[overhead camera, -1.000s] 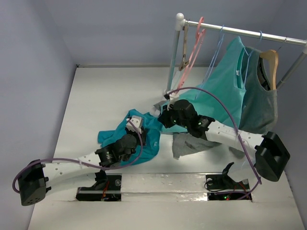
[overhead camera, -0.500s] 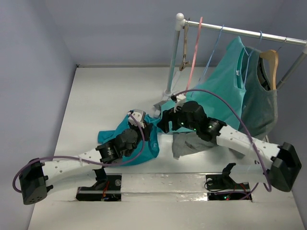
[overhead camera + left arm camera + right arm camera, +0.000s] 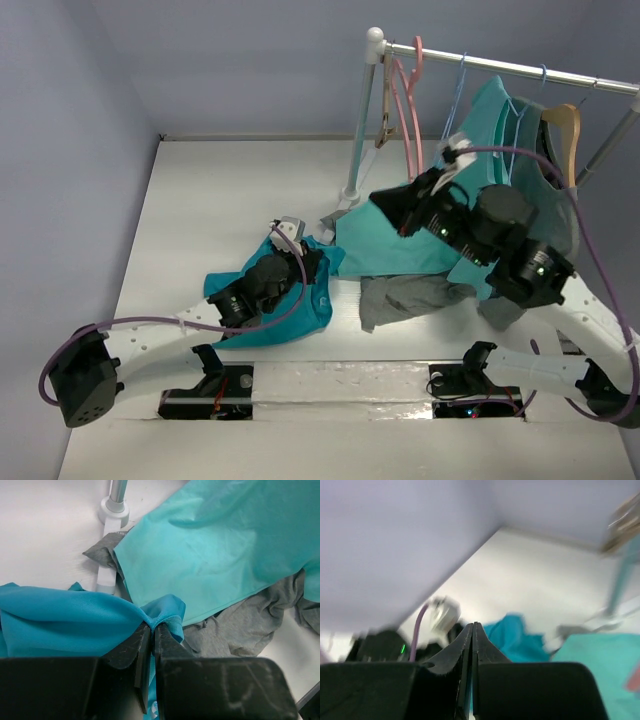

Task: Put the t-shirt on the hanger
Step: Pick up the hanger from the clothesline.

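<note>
The t-shirt (image 3: pixel 262 300), deep blue-teal, lies crumpled on the table in front of the left arm. My left gripper (image 3: pixel 312 262) is shut on a fold at its right edge; in the left wrist view the cloth (image 3: pixel 65 625) bunches between the jaws of the gripper (image 3: pixel 152 626). The hanger (image 3: pixel 461 78), thin light-blue wire, hangs on the rail, its lower part hidden behind my right arm. My right gripper (image 3: pixel 388 203) is raised off the table, in front of the rack. The blurred right wrist view shows the gripper (image 3: pixel 473 626) shut with nothing in it, above the t-shirt (image 3: pixel 512 635).
A pink hanger (image 3: pixel 410 110) and a wooden hanger (image 3: pixel 565 125) with a grey garment hang on the rail. A lighter teal shirt (image 3: pixel 400 245) drapes from the rail onto the table. A grey garment (image 3: pixel 400 298) lies below it. The rack post (image 3: pixel 362 120) stands behind.
My right arm has lifted away from the t-shirt, up and rightward to the rack, its jaws opening briefly then shutting. The left gripper closed on the t-shirt's fold. The pink hanger swings.
</note>
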Controlling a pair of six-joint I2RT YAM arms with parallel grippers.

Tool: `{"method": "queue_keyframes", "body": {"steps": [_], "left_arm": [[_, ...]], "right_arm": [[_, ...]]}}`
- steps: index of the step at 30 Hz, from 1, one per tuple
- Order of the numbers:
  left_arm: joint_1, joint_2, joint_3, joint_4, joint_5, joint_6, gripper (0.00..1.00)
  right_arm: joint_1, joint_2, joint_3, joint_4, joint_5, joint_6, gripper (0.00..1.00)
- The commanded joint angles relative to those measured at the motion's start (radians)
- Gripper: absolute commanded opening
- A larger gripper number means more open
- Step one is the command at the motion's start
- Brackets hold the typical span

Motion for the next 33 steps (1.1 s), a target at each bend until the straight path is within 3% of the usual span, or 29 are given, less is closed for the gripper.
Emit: {"method": "queue_keyframes", "body": {"steps": [1,5,7,8,12,17,26,33], "left_arm": [[0.007,-0.012,-0.004,0.082,0.027,-0.007,0.00],[0.017,-0.053,-0.026,0.076,0.030,-0.004,0.00],[0.028,-0.072,-0.035,0.076,0.032,-0.004,0.00],[0.028,-0.087,-0.043,0.076,0.035,-0.006,0.00],[0.037,-0.116,-0.064,0.078,0.040,-0.007,0.00],[0.048,-0.123,-0.078,0.082,0.053,-0.007,0.00],[0.057,-0.136,-0.090,0.092,0.055,-0.009,0.00],[0.057,-0.133,-0.090,0.095,0.060,-0.010,0.00]], "right_arm": [[0.005,0.055,0.162,-0.134,0.400,-0.069,0.04],[-0.036,0.152,0.309,-0.205,0.693,-0.141,0.07],[-0.088,0.215,0.373,-0.246,0.724,-0.155,0.33],[-0.139,0.233,0.399,-0.261,0.724,-0.149,0.50],[-0.229,0.246,0.372,-0.236,0.669,-0.138,0.67],[-0.369,0.316,0.412,-0.260,0.529,-0.110,0.66],[-0.446,0.364,0.378,-0.216,0.479,-0.129,0.57],[-0.483,0.378,0.372,-0.188,0.449,-0.146,0.36]]}}
